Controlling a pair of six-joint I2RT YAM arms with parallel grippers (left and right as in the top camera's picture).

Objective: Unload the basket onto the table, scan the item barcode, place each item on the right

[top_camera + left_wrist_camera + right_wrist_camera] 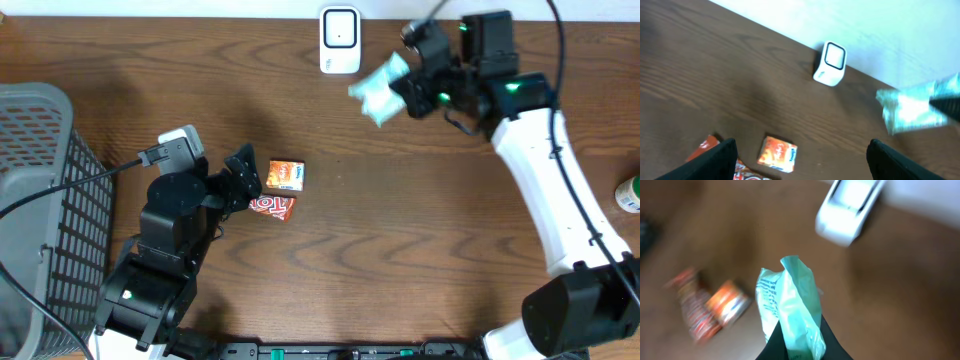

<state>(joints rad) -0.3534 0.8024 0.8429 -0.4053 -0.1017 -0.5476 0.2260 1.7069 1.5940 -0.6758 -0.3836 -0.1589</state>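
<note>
The white barcode scanner (340,40) (831,63) (850,210) lies flat at the table's far edge. Just to its right, my right gripper (412,92) (800,347) is shut on a pale green plastic packet (382,88) (912,110) (790,305) and holds it above the table. A small orange box (286,176) (777,154) (727,302) and a red packet (272,206) (705,147) (692,312) lie on the table at centre left. My left gripper (245,178) (802,162) hangs open beside them, with nothing between its fingers (715,160).
A grey mesh basket (35,200) fills the left edge of the table. A green-capped bottle (628,195) shows at the right edge. Bare brown wood lies between the boxes and the scanner.
</note>
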